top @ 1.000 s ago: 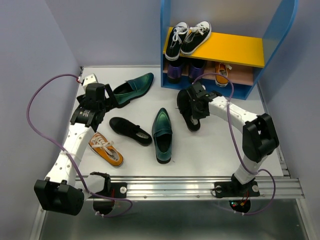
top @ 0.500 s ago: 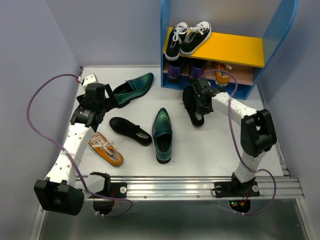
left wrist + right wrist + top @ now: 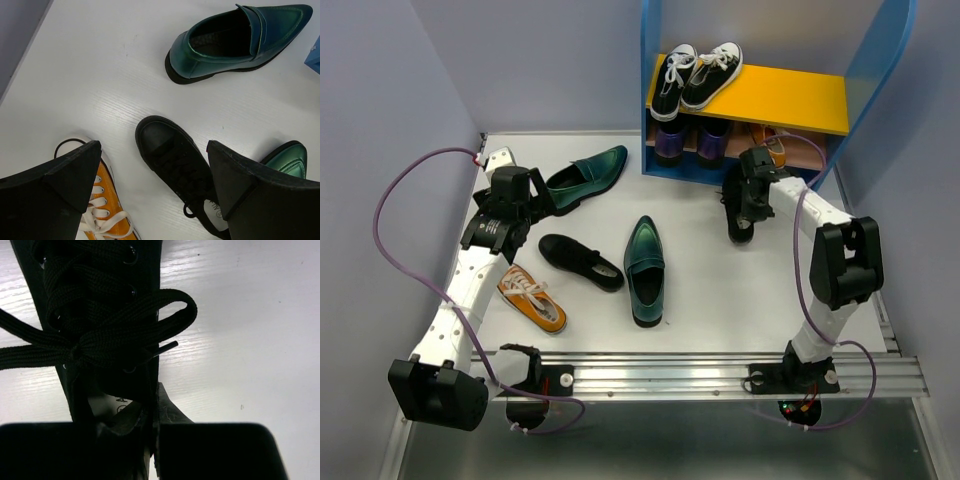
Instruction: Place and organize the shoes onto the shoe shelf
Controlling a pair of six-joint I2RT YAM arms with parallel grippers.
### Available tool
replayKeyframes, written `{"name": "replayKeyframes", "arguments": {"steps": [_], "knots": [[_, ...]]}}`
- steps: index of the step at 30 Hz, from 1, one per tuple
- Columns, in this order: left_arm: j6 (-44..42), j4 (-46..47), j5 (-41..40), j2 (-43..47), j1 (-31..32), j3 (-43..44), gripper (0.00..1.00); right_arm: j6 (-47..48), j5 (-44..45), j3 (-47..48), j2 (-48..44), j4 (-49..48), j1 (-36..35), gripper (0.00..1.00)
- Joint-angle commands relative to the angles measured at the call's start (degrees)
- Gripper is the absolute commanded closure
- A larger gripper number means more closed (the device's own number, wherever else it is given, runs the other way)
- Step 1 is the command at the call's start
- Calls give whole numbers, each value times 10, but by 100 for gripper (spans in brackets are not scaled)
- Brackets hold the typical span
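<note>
A white label inside the plain black lace-up low shoe carries print too cut off to read; the shoe is matte black, its flat black laces tied in a bow. The right gripper is clamped on the rim of the shoe's opening. It holds the shoe over the white worktop, just in front of the blue-sided two-tier shoe shelf, long axis running from the shelf toward the near edge. The left gripper gapes wide with nothing in it, above the matching black shoe, which lies on the worktop.
</note>
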State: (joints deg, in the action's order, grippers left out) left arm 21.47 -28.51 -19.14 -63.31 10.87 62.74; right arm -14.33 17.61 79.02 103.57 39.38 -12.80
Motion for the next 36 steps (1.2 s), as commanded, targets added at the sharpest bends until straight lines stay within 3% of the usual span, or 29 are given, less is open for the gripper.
{"name": "replayKeyframes", "arguments": {"steps": [1, 5, 18, 36], "knots": [[-11, 14, -14, 11, 2, 17, 1, 6, 12, 7, -33, -47, 15, 99], [-13, 14, -14, 9, 2, 19, 1, 9, 5, -15, -52, -52, 43, 99], [-10, 13, -14, 11, 1, 14, 1, 14, -83, -35, -72, -79, 37, 99], [-3, 0, -19, 15, 1, 24, 1, -25, -77, 53, 3, -82, -7, 99]]}}
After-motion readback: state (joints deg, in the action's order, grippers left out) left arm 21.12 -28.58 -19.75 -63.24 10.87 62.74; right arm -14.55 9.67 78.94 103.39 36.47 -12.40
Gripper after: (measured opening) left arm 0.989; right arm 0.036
